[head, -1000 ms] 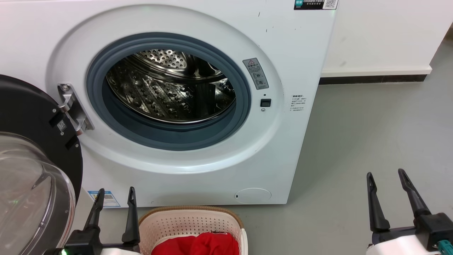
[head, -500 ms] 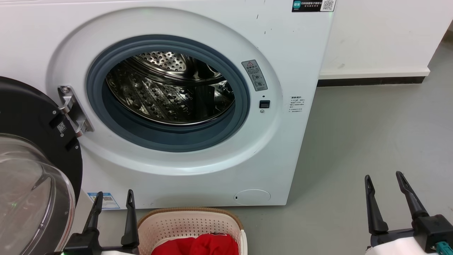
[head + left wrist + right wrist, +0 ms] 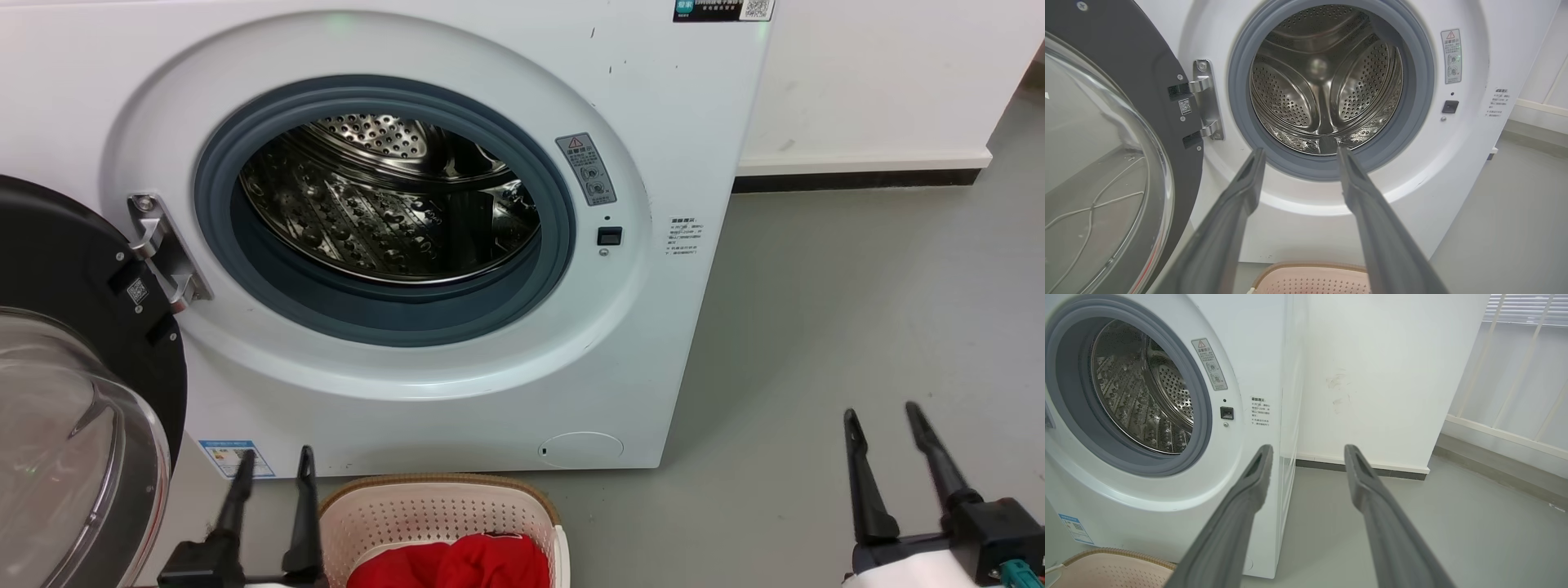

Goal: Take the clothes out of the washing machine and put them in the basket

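Observation:
The white washing machine (image 3: 457, 49) stands with its black-rimmed glass door (image 3: 73, 425) swung open to the left. Its steel drum (image 3: 384, 204) shows bare metal in all three views, with no fabric in it. The cream basket (image 3: 441, 510) sits on the floor in front of the machine, and the red clothes (image 3: 453, 563) lie inside it. My left gripper (image 3: 276, 457) is open just left of the basket, fingers pointing up at the machine. My right gripper (image 3: 882, 412) is open over the grey floor at the lower right. Both hold nothing.
A white wall (image 3: 882, 73) with a dark skirting strip (image 3: 857, 180) runs behind the machine on the right. Grey floor (image 3: 857, 310) spreads right of the machine. The open door takes up the lower left. A window with blinds (image 3: 1523, 355) is at the far right.
Both grippers have sunk slightly in the head view, and the left one's fingers have drawn a little closer together. The picture has shifted a little. The clothes and basket are unmoved.

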You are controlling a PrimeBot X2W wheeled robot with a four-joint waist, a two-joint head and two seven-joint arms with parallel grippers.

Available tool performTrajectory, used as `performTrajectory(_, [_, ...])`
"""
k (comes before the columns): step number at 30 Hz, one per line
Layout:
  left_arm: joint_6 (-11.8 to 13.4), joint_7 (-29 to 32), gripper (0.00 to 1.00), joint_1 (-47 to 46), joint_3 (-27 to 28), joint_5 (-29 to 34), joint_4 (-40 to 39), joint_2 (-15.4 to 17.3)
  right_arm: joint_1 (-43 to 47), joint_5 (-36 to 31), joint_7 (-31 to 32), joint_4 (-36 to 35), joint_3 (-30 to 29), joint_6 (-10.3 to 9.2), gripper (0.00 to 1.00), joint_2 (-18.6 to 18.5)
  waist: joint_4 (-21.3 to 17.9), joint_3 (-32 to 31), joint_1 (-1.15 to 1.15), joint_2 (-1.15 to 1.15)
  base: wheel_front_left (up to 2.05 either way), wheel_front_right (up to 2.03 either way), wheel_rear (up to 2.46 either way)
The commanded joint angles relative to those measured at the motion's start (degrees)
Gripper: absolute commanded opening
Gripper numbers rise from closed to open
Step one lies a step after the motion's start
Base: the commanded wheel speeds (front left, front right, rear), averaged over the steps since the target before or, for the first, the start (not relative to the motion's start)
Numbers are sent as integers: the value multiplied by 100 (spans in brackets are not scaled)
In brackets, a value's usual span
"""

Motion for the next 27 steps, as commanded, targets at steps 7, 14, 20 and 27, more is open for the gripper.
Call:
performTrajectory(7, [-30, 186, 0, -72, 46, -466, 321, -10, -12, 548, 113, 253, 15, 0, 0, -1, 8, 7, 0, 0, 0, 0, 0])
performTrajectory(14, [-78, 370, 0, -194, 67, -1278, 396, -9, -142, 1459, 294, 372, 21, 0, 0, -29, 23, 19, 0, 0, 0, 0, 0])
performTrajectory(20, [-118, 512, 0, -291, 82, -1921, 458, -9, -245, 2177, 438, 464, 24, -1, 0, -46, 35, 29, 0, 0, 0, 0, 0])
performTrajectory(27, [-154, 653, 0, -389, 104, -2520, 523, -9, -336, 2843, 572, 547, 24, -1, 0, -58, 48, 39, 0, 0, 0, 0, 0])
